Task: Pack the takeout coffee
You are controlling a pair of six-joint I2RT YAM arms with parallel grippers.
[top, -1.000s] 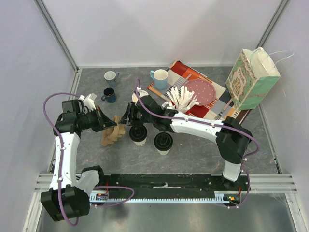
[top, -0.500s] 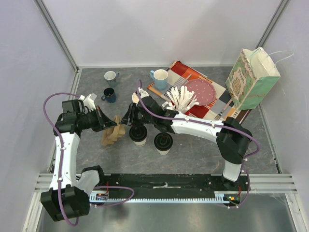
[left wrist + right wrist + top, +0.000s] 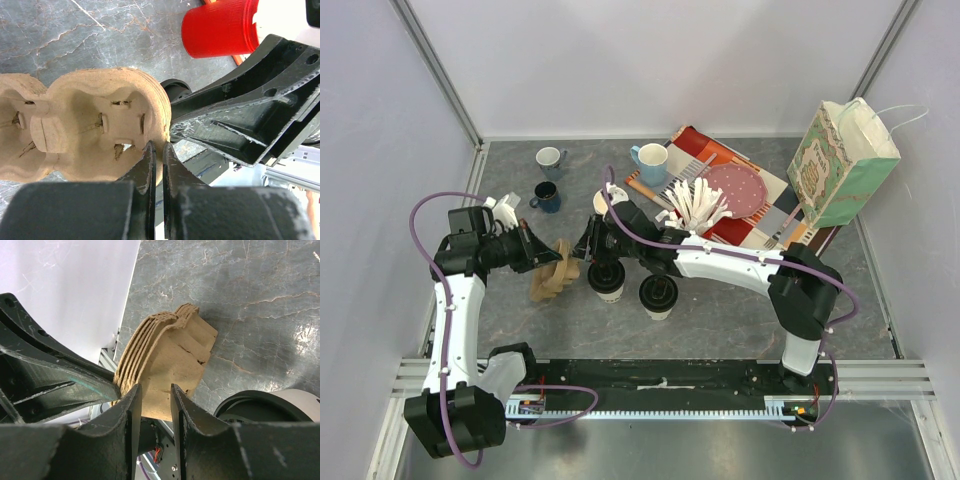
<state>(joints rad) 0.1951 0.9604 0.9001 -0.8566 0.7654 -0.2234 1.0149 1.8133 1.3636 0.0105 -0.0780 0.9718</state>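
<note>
The left fingers [image 3: 146, 172] are pressed almost together, pinching the thin rim of a brown pulp cup carrier [image 3: 85, 125]. The right fingers [image 3: 129, 410] stand partly apart and are at the same end of the carrier, with its cardboard wall filling the gap between them. The right wrist view shows several nested layers at that end. From above, the carrier hangs tilted between the two arms, towards the left edge of the bench [image 3: 720, 310]. Whether its lower end rests on the surface cannot be told. The takeout coffee consists of two paper cups with black lids, both upright near the middle of the bench, towards the near edge. The left cup [image 3: 607, 281] sits just beside the carrier and partly under the right arm. The right cup [image 3: 658, 296] stands just beside the first, apart from the carrier. Neither cup sits in the carrier. Three ceramic mugs [image 3: 550, 158] stand along the far edge, and a patterned paper bag [image 3: 840, 165] stands at the far right corner.
</note>
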